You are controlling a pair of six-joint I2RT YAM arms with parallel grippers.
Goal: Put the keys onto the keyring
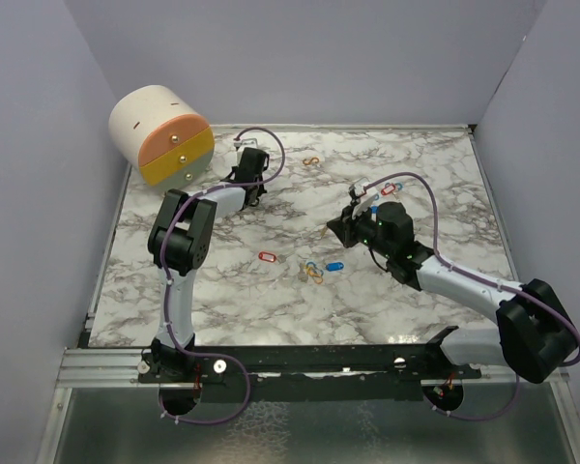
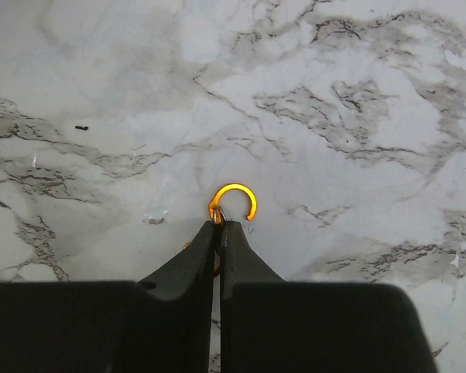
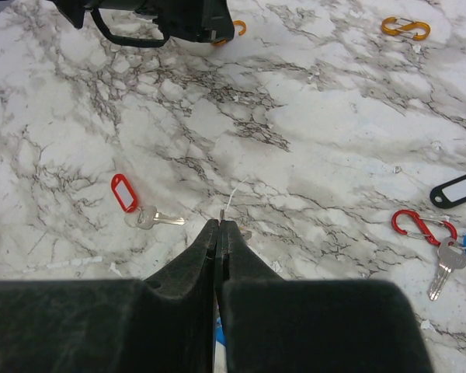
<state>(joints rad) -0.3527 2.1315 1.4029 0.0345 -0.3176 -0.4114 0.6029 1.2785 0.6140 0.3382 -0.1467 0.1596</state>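
My left gripper (image 2: 220,224) is shut on an orange carabiner keyring (image 2: 234,200), whose open hook sticks out past the fingertips just above the marble. It is just left of centre in the top view (image 1: 255,190). My right gripper (image 3: 219,223) is shut on a small key; its metal tip (image 3: 221,210) pokes out and some blue shows between the fingers. It hovers mid-table (image 1: 335,228). A red-tagged key (image 3: 125,193) lies left of it. A carabiner, a key and a blue tag lie in a cluster nearer the front.
A second orange carabiner (image 3: 406,28) lies at the back. A red carabiner (image 3: 423,225) with a key, a blue tag and a black tag (image 3: 458,189) lies to the right. A white cylinder with orange and yellow drawers (image 1: 160,135) stands at the back left corner.
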